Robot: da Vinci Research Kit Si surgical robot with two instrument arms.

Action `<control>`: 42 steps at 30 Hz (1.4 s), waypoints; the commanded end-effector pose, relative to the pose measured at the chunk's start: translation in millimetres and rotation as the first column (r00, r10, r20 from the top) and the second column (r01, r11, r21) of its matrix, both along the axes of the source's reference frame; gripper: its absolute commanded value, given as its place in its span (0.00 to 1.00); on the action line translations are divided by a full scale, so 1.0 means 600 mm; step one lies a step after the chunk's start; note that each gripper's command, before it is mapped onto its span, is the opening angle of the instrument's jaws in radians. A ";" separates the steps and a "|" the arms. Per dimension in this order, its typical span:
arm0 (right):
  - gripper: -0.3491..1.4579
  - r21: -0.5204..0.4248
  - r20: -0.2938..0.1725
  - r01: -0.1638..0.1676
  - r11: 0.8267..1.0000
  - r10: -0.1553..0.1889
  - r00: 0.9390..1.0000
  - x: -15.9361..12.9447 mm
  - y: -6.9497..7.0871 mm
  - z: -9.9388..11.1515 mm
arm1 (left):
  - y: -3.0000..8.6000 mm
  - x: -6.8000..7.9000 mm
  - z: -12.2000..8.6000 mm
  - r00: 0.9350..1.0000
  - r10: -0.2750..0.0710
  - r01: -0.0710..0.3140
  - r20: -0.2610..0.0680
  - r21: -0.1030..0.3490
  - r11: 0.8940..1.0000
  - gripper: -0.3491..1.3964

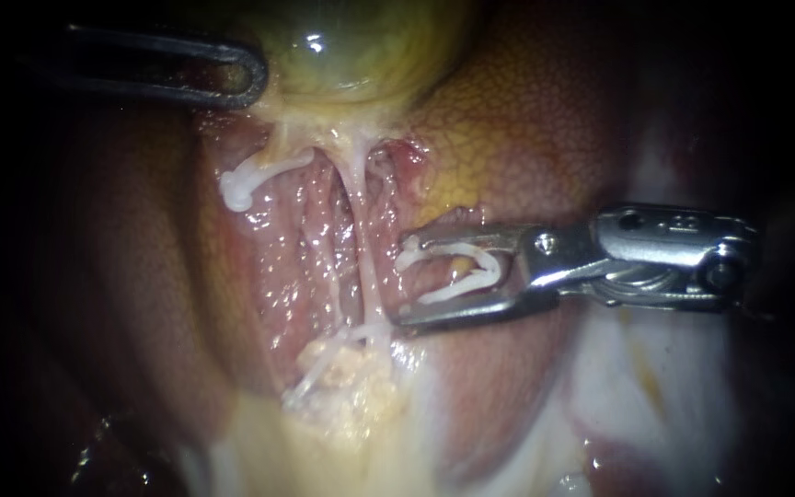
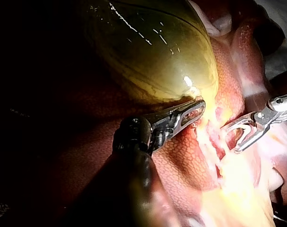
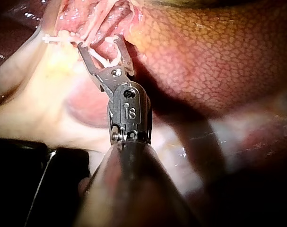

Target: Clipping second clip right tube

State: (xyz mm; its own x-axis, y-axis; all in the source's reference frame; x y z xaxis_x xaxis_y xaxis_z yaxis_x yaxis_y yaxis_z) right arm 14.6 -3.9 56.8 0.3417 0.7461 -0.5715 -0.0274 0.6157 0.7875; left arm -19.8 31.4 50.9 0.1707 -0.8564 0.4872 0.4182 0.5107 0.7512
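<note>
From here, the silvery right instrument [image 1: 402, 282] grips an open white plastic clip [image 1: 492, 269] in wide-set jaws, tips just beside the thin pale right tube [image 1: 363, 267], while the dark left instrument [image 1: 252, 78] clamps the yellow-green gallbladder [image 1: 361, 46].

The reddish-brown liver [image 1: 526, 120] is the bed that everything rests on, and its top looks speckled and wet. The round yellow-green gallbladder [image 1: 361, 46] lies on it. Thin pale tubes [image 1: 363, 267] run down from the gallbladder along a pink hollow in the liver.
</note>
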 end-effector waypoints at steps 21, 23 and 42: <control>0.41 0.146 -0.300 0.059 0.987 -0.013 0.954 0.0057 0.0001 0.0024 | 0.0000 -0.0003 0.0002 1.000 -0.001 0.001 -0.001 0.000 1.000 0.00; 0.40 0.148 -0.320 0.071 0.986 -0.021 0.947 0.0058 -0.0002 0.0020 | 0.0000 -0.0003 0.0002 1.000 -0.001 0.001 -0.001 0.000 1.000 0.00; 0.25 0.101 -0.441 0.100 0.990 -0.046 0.897 0.0079 -0.0004 -0.0015 | 0.0000 -0.0003 0.0002 1.000 -0.001 0.001 -0.001 0.000 1.000 0.00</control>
State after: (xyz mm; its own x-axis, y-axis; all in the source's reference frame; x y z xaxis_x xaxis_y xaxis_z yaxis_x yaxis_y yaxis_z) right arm 19.4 -4.0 55.8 0.1339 0.7996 -0.5854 0.3790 0.5045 0.7758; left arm -20.0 31.3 51.0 0.1703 -0.8565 0.4872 0.4198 0.5104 0.7505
